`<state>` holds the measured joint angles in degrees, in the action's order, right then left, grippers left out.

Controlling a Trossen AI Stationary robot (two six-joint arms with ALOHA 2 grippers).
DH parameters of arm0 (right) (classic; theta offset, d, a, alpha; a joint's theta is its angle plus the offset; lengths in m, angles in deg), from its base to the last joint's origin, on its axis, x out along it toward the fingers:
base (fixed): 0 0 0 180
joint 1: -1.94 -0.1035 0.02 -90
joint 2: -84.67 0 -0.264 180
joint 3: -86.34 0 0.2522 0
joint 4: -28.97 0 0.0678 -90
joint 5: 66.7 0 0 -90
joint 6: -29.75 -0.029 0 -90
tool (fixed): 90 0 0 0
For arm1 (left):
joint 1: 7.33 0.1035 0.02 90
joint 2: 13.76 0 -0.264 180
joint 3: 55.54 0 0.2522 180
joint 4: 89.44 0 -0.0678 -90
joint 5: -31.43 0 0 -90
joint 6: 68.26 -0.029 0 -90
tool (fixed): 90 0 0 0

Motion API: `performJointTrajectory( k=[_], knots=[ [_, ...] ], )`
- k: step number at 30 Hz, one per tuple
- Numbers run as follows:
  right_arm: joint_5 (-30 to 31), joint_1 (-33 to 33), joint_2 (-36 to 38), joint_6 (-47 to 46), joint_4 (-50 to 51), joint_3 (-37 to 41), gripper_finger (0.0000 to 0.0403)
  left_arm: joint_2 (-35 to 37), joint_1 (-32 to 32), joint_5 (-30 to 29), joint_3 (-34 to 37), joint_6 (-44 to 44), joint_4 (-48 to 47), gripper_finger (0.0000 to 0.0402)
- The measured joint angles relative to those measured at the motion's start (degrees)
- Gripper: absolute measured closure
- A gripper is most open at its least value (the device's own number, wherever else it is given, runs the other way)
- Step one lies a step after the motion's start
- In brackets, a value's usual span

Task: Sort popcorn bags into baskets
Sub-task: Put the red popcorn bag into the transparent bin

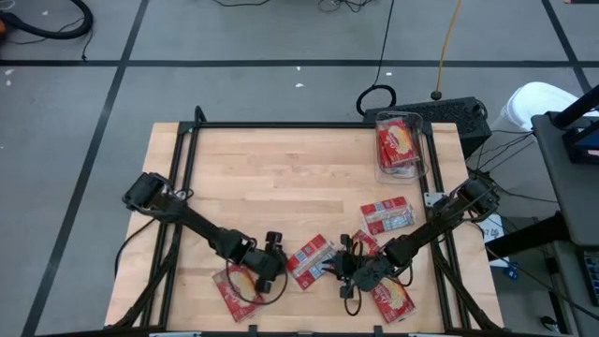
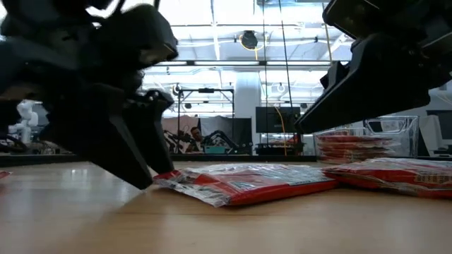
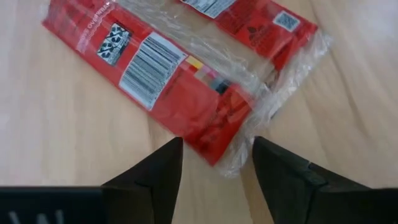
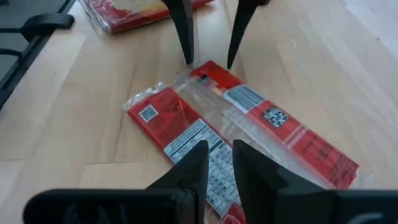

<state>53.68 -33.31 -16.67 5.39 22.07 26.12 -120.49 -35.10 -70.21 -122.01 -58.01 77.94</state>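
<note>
One back-up bag [image 1: 310, 261] is flanked on the worktop [image 1: 281, 168] by the left tool [image 1: 277, 265], parted, and the right tool [image 1: 348, 270], narrowly parted, neither gripping, apparently for a joint pickup.

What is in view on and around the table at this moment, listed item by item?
Popcorn bags on the table: five, red. One back-up at the front middle, between the two claws; one by the left claw; one under the right claw's arm, another partly hidden beside it; one near the right edge.
Popcorn bags in the basket: red, stacked, count unclear.
Basket: one, clear plastic, back right corner.
Table: one, light wood, black frame.
Black box: one, behind the basket.
Left claw: open, at one end of the middle bag.
Right claw: narrowly open, over the bag's other end.
</note>
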Motion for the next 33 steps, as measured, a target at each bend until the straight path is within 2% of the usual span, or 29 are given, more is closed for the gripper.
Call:
performJointTrajectory(
  k=[4,6,8,12,14,20,26,28,33],
  knots=[
    [-0.2,0.0,0.0,0.0,-0.5,0.0,0.0334,-2.5,0.8,1.9,-0.1,1.6,2.3,0.0208],
    [-0.2,-0.3,0.0,0.0,-0.5,0.0,0.0334,-3.7,0.9,1.7,-0.1,1.3,4.2,0.0223],
    [0.0,-0.8,0.0,0.0,-0.2,0.0,0.0334,-4.5,0.8,1.1,-0.1,0.7,5.7,0.0255],
    [1.8,-2.1,0.0,0.6,0.4,0.0,0.0333,-4.9,0.9,-0.4,-0.1,-0.8,7.6,0.0358],
    [3.3,-2.7,0.5,1.4,1.6,0.0,0.0328,-4.7,1.4,-0.6,-0.1,-0.9,8.4,0.0388],
    [6.0,-3.6,2.7,4.1,8.3,0.0,0.0295,-3.9,2.1,-1.1,0.0,-0.4,9.2,0.0397],
    [7.3,-4.1,3.5,7.8,9.7,0.0,0.0233,0.1,3.1,-1.9,0.3,3.9,7.9,0.0398],
    [7.5,-4.0,3.5,9.8,9.8,0.0,0.0211,2.1,3.6,-1.7,0.3,6.2,7.9,0.0398],
    [12.6,-4.2,3.4,18.7,9.8,0.0,0.0166,7.1,5.4,-1.5,0.2,9.2,8.3,0.0399]
  ],
)
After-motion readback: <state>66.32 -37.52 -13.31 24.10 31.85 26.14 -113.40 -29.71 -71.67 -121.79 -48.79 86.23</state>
